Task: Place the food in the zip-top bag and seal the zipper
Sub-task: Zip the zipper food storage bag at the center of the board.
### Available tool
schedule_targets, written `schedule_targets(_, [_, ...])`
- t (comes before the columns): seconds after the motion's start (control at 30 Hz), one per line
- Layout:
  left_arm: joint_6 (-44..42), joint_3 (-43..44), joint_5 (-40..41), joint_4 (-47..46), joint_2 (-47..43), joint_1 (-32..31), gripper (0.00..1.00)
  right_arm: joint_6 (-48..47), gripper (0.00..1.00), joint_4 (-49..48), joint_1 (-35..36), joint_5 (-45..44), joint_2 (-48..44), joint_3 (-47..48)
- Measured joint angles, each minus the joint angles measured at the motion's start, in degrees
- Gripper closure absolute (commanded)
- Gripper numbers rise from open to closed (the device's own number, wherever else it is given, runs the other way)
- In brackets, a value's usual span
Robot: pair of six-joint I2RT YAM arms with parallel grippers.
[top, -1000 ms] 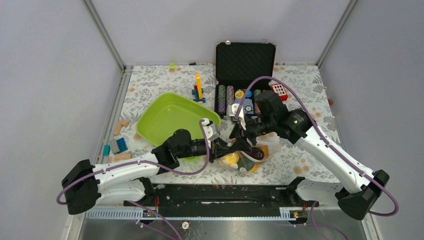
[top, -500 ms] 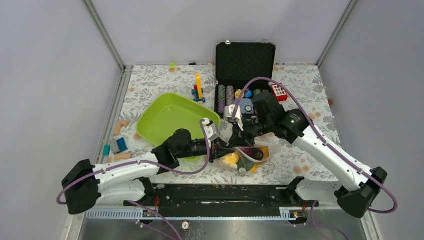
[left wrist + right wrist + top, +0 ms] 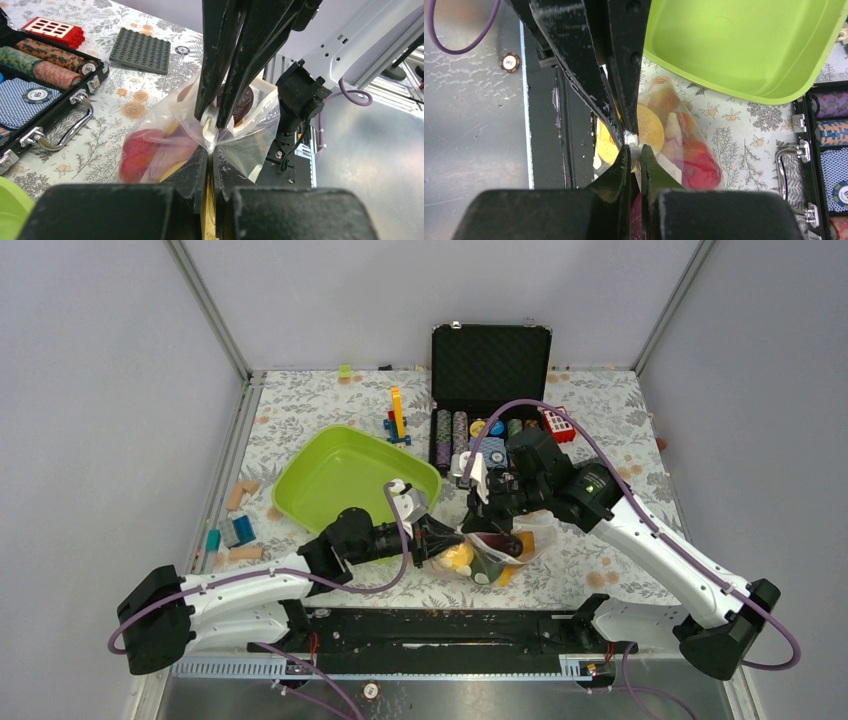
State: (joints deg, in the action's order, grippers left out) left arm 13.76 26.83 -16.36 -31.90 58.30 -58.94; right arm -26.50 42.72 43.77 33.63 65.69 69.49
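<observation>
Pinching the zip-top bag [image 3: 535, 532] with both pincers at one spot on its top edge. Left pincer [image 3: 210, 156] pressed together on the film; right pincer [image 3: 633, 150] clamped on the same fold, tips nose to nose with the left.

Bag lying on the worktop [image 3: 300, 405] at the front middle, near the lime-green tray [image 3: 340, 475] and the open poker-chip case [image 3: 490, 355]. Food [image 3: 137, 152] inside it: red, yellow and dark purple pieces showing through the film.

Key geometry:
- Pinch point at the bag's left end in the top view.
- Rest of the bag, and probably the rest of the mouth, running off to the right, toward the right arm's side.
- Long axis roughly left-right.
- Judging by that, right arm better placed to slide along the zipper, left to anchor.

Not resolvable:
- Zipper track itself, lost in glare and crumpled film.
- How much of the zipper is already pressed shut.
- Part of the bag, behind the right pincer's fingers in the left wrist view.
- Small berries, not made out.
</observation>
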Motion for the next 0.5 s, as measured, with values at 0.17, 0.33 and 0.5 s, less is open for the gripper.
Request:
schedule_targets(0.17, [0.3,-1.5,1.6,-1.2,-2.2,-0.1,1.00,0.3,1.00,-1.0,0.3,0.0,-0.6,-0.3])
schedule_targets(0.33, [0.2,-1.8,1.4,-1.2,-2.5,-0.1,0.51,2.5,1.00,-2.8,0.3,2.3,-0.4,-0.3])
schedule_targets(0.5, [0.2,-1.7,0.2,-1.1,-2.1,0.1,0.26,6.2,1.00,-5.1,0.1,5.6,0.9,-0.3])
